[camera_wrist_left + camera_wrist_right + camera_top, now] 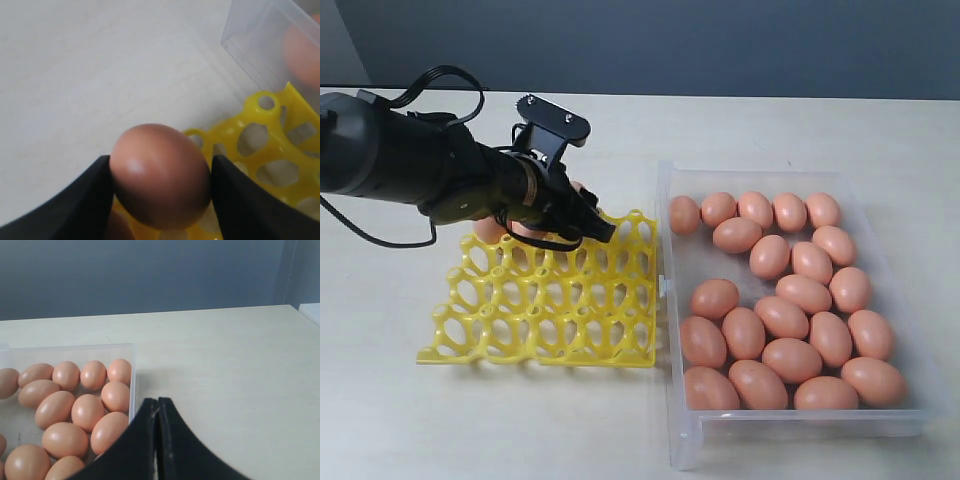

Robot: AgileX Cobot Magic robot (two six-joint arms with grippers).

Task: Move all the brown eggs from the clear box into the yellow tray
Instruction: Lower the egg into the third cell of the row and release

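Left claw (160,166): clamped on one brown egg (159,175), gripped from both sides.
Yellow tray (550,320): directly under that claw, far-edge cups below the egg.
Seated egg (488,231): in a tray cup just beside the claw; at least one placed.
Clear box (800,425): off to the claw's side, holding some twenty brown eggs (782,316).
Right claw (158,437): pressed shut, empty, near the box.
Progress: early; nearly all transfers left, judging by the full box.

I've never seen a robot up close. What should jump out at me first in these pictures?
A crowd of brown eggs covers the clear box on the right. Beside it lies the bright yellow tray, and over its far side the black left gripper pinches a single egg.
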